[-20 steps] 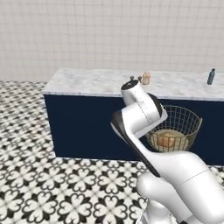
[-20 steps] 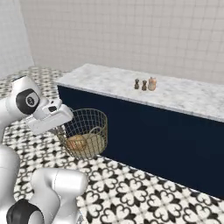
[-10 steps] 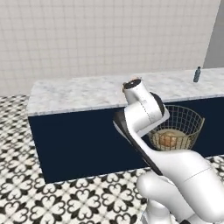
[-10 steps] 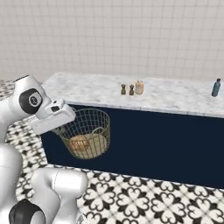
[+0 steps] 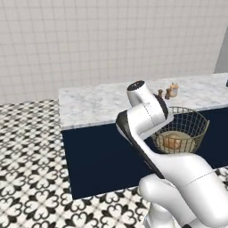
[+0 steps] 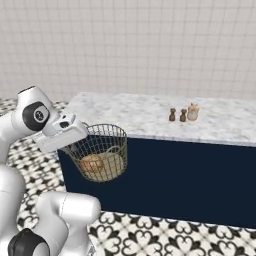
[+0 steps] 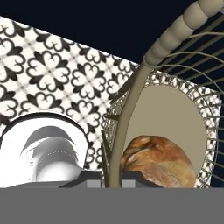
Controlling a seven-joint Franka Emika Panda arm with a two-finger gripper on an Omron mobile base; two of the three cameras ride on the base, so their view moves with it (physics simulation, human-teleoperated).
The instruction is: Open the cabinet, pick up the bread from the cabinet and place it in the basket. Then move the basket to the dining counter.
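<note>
The tan-gold wire basket hangs in the air in front of the dining counter's navy base, its rim a little above the marble top. My gripper is shut on the basket's rim, on the side nearest the arm. The small golden-brown bread lies on the basket's beige bottom. In the left base view my forearm hides the gripper itself.
Two dark shakers and a small tan jar stand on the marble toward its far edge. A blue bottle shows at the right edge. Black-and-white patterned floor spreads to the left, with a tiled wall behind.
The whole picture has shifted, so the base has driven along the counter. The basket with the bread stays held in the same place relative to the arm.
</note>
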